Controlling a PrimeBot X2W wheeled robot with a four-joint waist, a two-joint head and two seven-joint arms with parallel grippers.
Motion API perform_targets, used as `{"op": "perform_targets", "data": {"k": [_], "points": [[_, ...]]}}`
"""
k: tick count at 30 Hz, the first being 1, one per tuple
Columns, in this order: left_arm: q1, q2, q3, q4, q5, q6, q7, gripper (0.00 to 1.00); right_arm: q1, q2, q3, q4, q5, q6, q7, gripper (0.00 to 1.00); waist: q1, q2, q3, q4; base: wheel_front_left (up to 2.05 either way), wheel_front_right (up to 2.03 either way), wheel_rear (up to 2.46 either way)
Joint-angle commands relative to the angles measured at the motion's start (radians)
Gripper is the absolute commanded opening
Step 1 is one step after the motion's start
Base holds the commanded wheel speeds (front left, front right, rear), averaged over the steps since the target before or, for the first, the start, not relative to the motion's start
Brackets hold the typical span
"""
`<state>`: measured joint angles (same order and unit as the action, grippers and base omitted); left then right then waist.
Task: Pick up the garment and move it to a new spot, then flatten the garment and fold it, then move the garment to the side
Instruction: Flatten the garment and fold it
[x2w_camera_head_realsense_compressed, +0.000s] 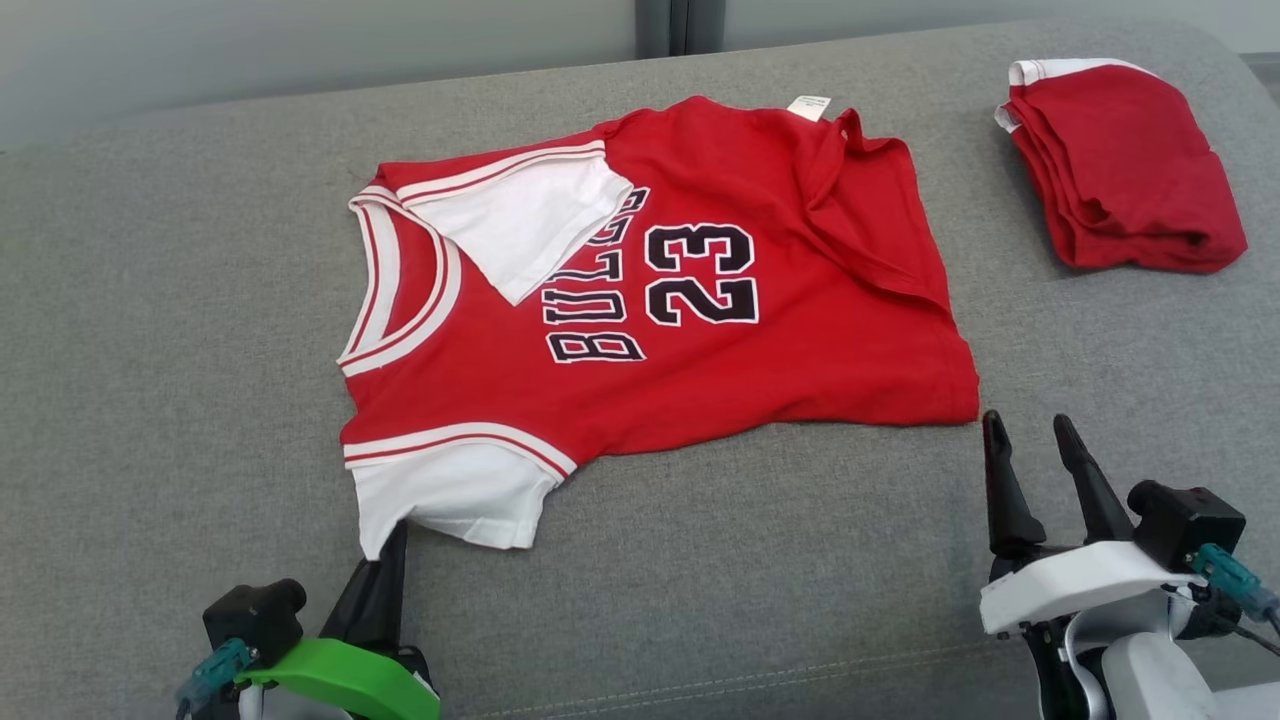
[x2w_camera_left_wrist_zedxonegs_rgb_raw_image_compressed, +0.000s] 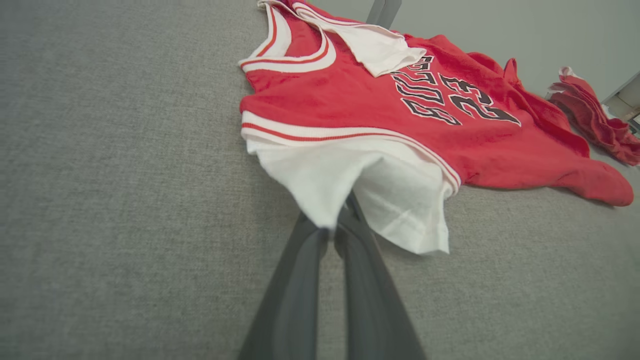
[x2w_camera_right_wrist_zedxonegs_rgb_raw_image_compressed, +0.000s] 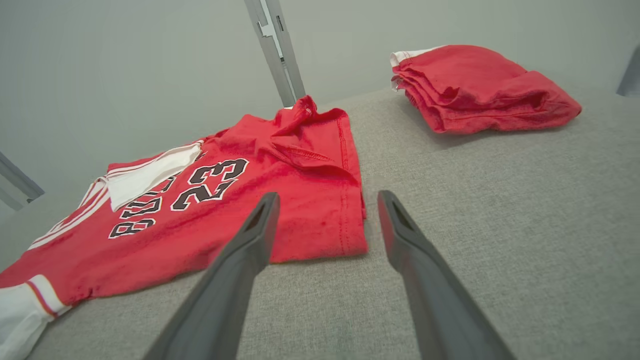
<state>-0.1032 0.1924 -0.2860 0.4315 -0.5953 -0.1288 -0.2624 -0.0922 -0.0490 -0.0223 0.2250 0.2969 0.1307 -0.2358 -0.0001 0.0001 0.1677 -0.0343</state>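
Left gripper (x2w_camera_head_realsense_compressed: 398, 530): closest to me, jaws together, pinching the outer corner of the near white sleeve (x2w_camera_head_realsense_compressed: 450, 495); on my left wrist view the cloth peaks where the fingers meet.
Bench (x2w_camera_head_realsense_compressed: 150, 350): grey fabric top, carrying everything I can see.
Jersey (x2w_camera_head_realsense_compressed: 700, 380): red, number 23, spread across the middle of the bench, neck toward my left, hem toward my right; far sleeve flopped over the chest, far hem corner turned in.
Folded red garment (x2w_camera_head_realsense_compressed: 1125, 170): far right of the bench, well apart from the jersey.
Right gripper (x2w_camera_head_realsense_compressed: 1025, 420): jaws apart, holding nothing, just beside the jersey's near hem corner.
Label (x2w_camera_head_realsense_compressed: 808, 105): small white tag at the jersey's far edge.
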Motion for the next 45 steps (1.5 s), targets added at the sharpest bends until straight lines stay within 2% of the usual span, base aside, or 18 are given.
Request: {"op": "perform_targets", "data": {"k": [1, 10, 14, 24, 25, 26, 28, 30, 37, 45], "points": [[0.019, 0.001, 0.009, -0.027, 0.013, -0.002, -0.002, 0.0, -0.026, -0.003, -0.017, 0.034, 0.011, 0.0, 0.001, 1.0, 0.0001, -0.0001, 0.006, 0.009, 0.0, 0.0, 0.0], [0.042, -0.002, 0.004, -0.111, 0.042, 0.003, -0.003, 0.0, -0.169, -0.003, -0.056, 0.301, 0.15, 0.0, 0.021, 1.0, 0.0001, -0.0001, 0.028, 0.049, 0.0, 0.0, 0.0], [0.035, -0.004, -0.002, -0.123, 0.047, 0.005, -0.003, 0.0, -0.227, -0.005, -0.055, 0.383, 0.185, 0.0, 0.027, 1.0, 0.0001, -0.0001, 0.037, 0.057, 0.0, 0.0, 0.0], [0.028, 0.001, -0.023, -0.133, 0.053, 0.008, -0.001, 0.0, -0.334, -0.029, 0.011, 0.587, 0.253, 0.0, 0.056, 1.0, 0.0001, -0.0001, 0.046, 0.08, 0.0, 0.0, 0.0], [0.03, 0.001, -0.022, -0.137, 0.053, 0.008, -0.001, 0.0, -0.336, -0.032, 0.019, 0.594, 0.259, 0.0, 0.052, 0.67, 0.0001, -0.0001, 0.044, 0.081, 0.0, 0.0, 0.0], [0.032, 0.002, -0.02, -0.139, 0.051, 0.009, -0.001, 0.0, -0.337, -0.033, 0.03, 0.601, 0.266, 0.0, 0.048, 0.46, 0.0001, -0.0001, 0.042, 0.081, 0.0, 0.0, 0.0], [0.036, 0.002, -0.015, -0.146, 0.046, 0.009, -0.001, 0.0, -0.342, -0.036, 0.051, 0.609, 0.287, 0.0, 0.045, 0.28, 0.0001, -0.0001, 0.038, 0.079, 0.0, 0.0, 0.0], [0.04, 0.004, -0.01, -0.154, 0.041, 0.009, -0.001, 0.0, -0.347, -0.042, 0.068, 0.61, 0.307, 0.0, 0.039, 0.0, 0.0001, -0.0001, 0.032, 0.077, 0.0, 0.0, 0.0], [0.049, -0.004, 0.021, -0.206, 0.006, 0.006, -0.002, 0.0, -0.364, -0.069, 0.111, 0.558, 0.422, 0.0, 0.012, 0.0, 0.0001, -0.0001, 0.012, 0.066, 0.0, 0.0, 0.0], [0.03, -0.001, 0.067, -0.311, -0.087, -0.002, -0.003, 0.0, -0.358, -0.128, 0.174, 0.396, 0.583, 0.0, 0.021, 0.0, 0.0001, -0.0001, -0.025, 0.045, 0.0, 0.0, 0.0]]}}
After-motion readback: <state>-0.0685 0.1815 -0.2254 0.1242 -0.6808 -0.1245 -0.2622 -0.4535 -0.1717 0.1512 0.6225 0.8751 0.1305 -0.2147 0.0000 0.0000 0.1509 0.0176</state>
